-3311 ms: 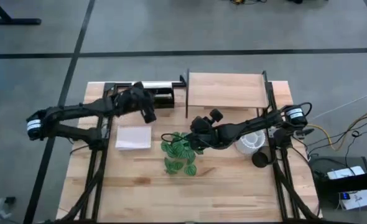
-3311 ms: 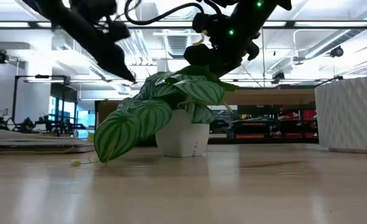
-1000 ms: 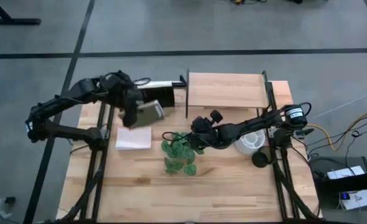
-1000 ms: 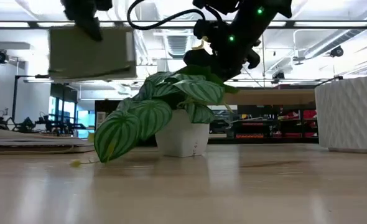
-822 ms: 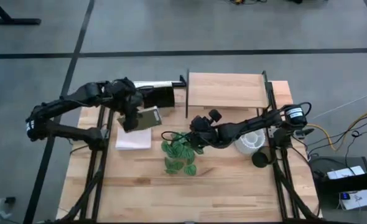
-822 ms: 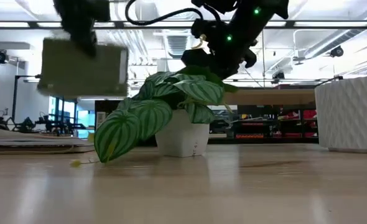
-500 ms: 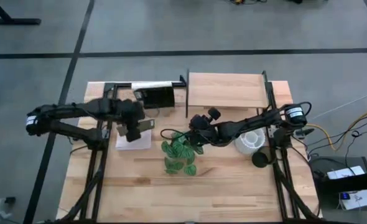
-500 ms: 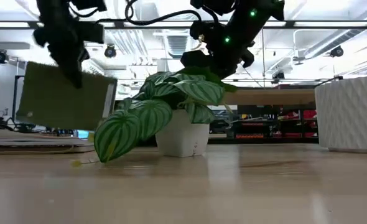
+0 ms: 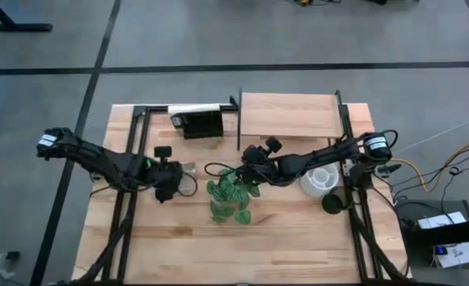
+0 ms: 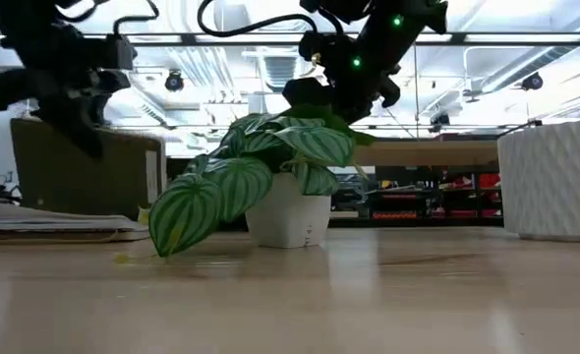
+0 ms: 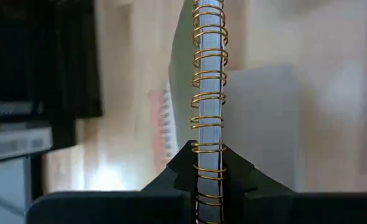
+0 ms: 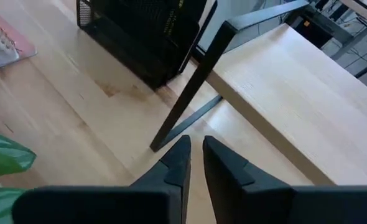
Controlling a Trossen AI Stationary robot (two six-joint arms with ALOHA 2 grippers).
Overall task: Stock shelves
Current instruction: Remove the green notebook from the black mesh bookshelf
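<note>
An olive spiral notebook (image 10: 84, 167) stands upright at the table's left, my left gripper (image 9: 167, 176) shut on it from above. Its lower edge is just over a white stack (image 10: 44, 224); whether it touches, I cannot tell. My right gripper (image 9: 249, 161) hovers shut over the striped green plant (image 9: 230, 199) in its white pot (image 10: 288, 218), holding nothing. The shelves (image 9: 288, 115), a black frame with a pale board, stand at the far edge, also seen in the right wrist view (image 12: 295, 81). My left gripper pinches the notebook's spiral-bound edge (image 11: 208, 158) between its two fingers (image 11: 242, 177), one on each cover. The gold wire coil runs on straight ahead from between them. The fingers come from above, and the notebook hangs upright below them.
A dark mesh book rack (image 9: 199, 125) stands left of the shelves at the far edge. A ribbed white pot (image 9: 320, 181) stands at the right, with a dark round thing (image 9: 332, 202) beside it. Bare wood lies along the table's near half.
My left gripper has carried the notebook away from the book rack, toward the table's near edge and down. The notebook has turned from face-up and tilted to upright and sunk close to the white stack. My right gripper has kept still.
</note>
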